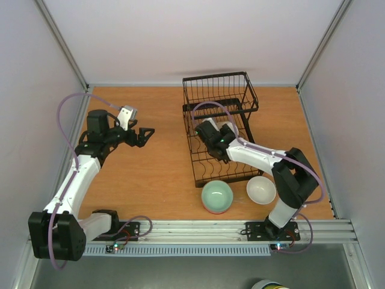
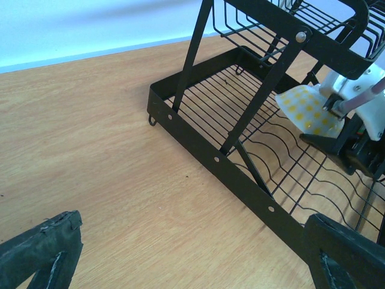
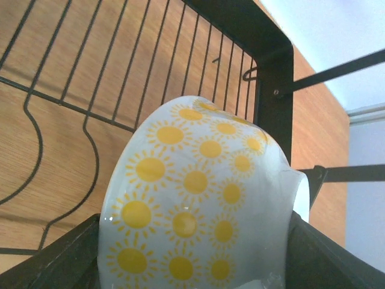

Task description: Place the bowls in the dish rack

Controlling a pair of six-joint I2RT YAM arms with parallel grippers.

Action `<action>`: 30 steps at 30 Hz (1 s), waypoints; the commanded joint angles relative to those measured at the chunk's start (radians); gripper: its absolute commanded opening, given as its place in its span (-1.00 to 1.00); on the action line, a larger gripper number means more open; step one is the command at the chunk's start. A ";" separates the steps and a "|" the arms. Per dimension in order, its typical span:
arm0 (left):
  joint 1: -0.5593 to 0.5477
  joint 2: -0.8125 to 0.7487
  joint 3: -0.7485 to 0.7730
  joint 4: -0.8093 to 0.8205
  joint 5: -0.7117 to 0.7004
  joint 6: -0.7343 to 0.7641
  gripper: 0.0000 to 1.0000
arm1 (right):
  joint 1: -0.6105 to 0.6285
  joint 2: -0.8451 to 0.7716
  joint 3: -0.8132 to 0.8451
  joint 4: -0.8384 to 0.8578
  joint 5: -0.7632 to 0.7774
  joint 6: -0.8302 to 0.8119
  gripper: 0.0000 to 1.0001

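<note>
Wooden table [image 1: 150, 174], orange-brown grain, seen in all three views. White panels enclose it: a back wall [image 1: 192, 36] and side walls, joined at metal corner posts [image 1: 64, 45]. A ribbed aluminium rail [image 1: 204, 227] runs along the near edge, with a grey surface [image 1: 180, 274] below it.

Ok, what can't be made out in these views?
Top external: the sun-patterned bowl is hidden under the right arm.
Right wrist: the bowl's lower part is cut off by the bottom edge, so contact with the dish rack is unclear.
Top external: a round object at the bottom edge is cut off, unidentifiable.
</note>
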 commanded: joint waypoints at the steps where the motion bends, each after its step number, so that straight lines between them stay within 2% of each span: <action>1: 0.004 -0.015 -0.008 0.044 0.021 -0.008 0.99 | -0.053 -0.087 -0.056 0.046 -0.069 0.044 -0.53; 7: 0.005 -0.023 -0.011 0.046 0.027 -0.010 0.99 | -0.141 -0.208 -0.160 0.082 -0.228 0.104 -0.55; 15: 0.007 -0.021 -0.010 0.040 0.021 -0.003 0.99 | -0.226 -0.250 -0.238 0.186 -0.383 0.109 -0.60; 26: 0.005 -0.024 -0.011 0.043 0.027 -0.006 0.99 | -0.282 -0.258 -0.245 0.223 -0.450 0.113 -0.60; 30: 0.008 -0.026 -0.012 0.041 0.027 -0.006 0.99 | -0.327 -0.244 -0.260 0.255 -0.519 0.134 -0.60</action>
